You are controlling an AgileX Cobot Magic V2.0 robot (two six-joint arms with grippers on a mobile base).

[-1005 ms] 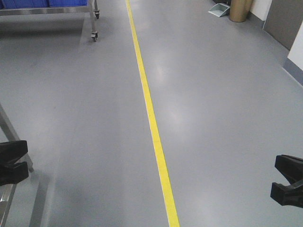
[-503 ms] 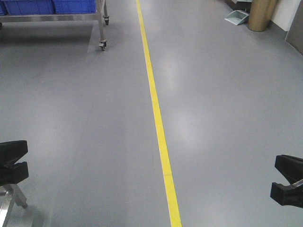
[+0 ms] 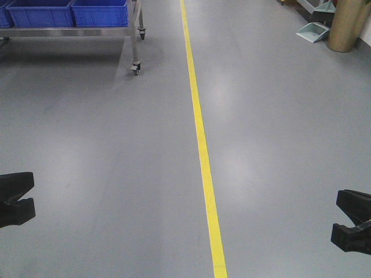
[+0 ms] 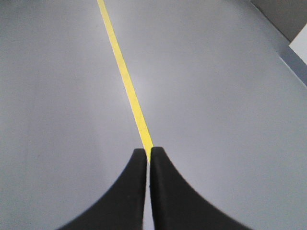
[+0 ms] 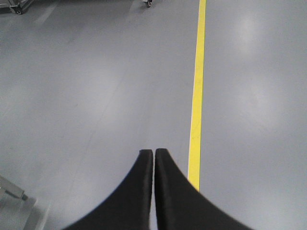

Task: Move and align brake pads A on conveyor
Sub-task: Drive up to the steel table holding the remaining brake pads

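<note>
No brake pads and no conveyor are in view; every frame looks down on grey floor. My left gripper [image 4: 147, 152] is shut with nothing in it, its black fingers meeting over the yellow floor line [image 4: 125, 79]. My right gripper [image 5: 154, 153] is shut too and holds nothing, hanging just left of that same yellow floor line [image 5: 197, 96]. In the front view the left gripper [image 3: 14, 198] shows at the left edge and the right gripper [image 3: 352, 228] at the right edge, both low in the picture.
A steel trolley [image 3: 137, 43] on castors carries blue bins [image 3: 69, 13] at the far left. A tan cylinder [image 3: 349, 20] and a pale dustpan [image 3: 315, 31] stand at the far right. A yellow floor line [image 3: 200, 139] runs down the middle of the grey floor.
The base has rolled and turned: the trolley, bins and yellow line have shifted right and nearer in the front view, and the steel frame at lower left has left the picture. Both grippers hold still.
</note>
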